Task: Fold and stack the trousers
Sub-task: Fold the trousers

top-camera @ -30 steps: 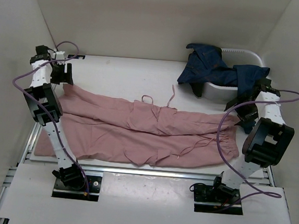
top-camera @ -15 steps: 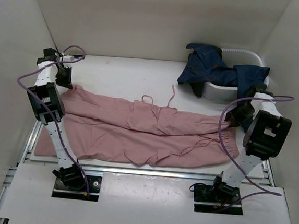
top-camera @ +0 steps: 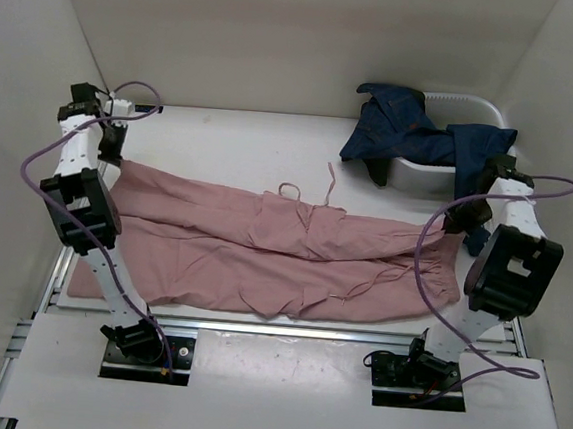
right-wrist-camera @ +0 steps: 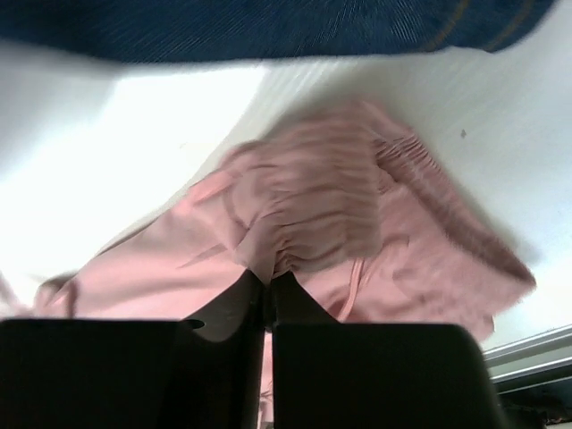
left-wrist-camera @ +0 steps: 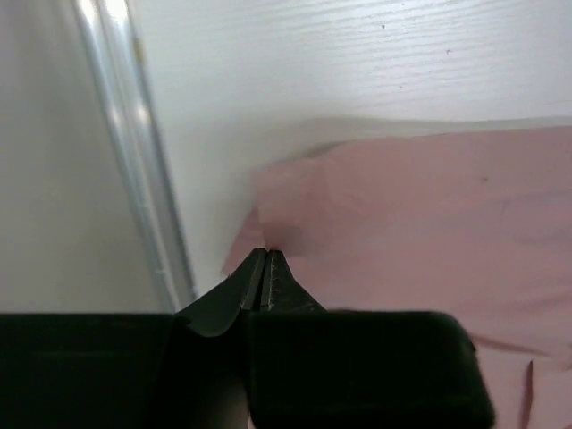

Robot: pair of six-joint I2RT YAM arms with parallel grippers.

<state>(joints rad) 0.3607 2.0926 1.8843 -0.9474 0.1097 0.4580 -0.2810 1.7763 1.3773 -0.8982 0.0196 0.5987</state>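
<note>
- Trousers [top-camera: 263,253], pink, spread flat on surface [top-camera: 223,139]; jeans [top-camera: 414,135] draped over tub [top-camera: 472,97], far right.
- Left tool [left-wrist-camera: 266,268] clenched on far hem corner; right tool [right-wrist-camera: 268,284] clenched on waistband.
- Step, judged: first lengthwise fold. The next move needs an even lift, carrying the far edge to the near one.

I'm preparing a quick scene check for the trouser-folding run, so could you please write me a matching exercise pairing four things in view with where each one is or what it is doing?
Things:
1. left gripper
2. right gripper
3. denim jeans
4. pink trousers

States:
A. draped over the white tub at the far right
B. spread lengthwise across the table
C. shut on a corner of the pink cloth at the leg end
D. shut on the gathered pink waistband

Pairs: 1-C, 2-D, 3-A, 4-B.
</note>
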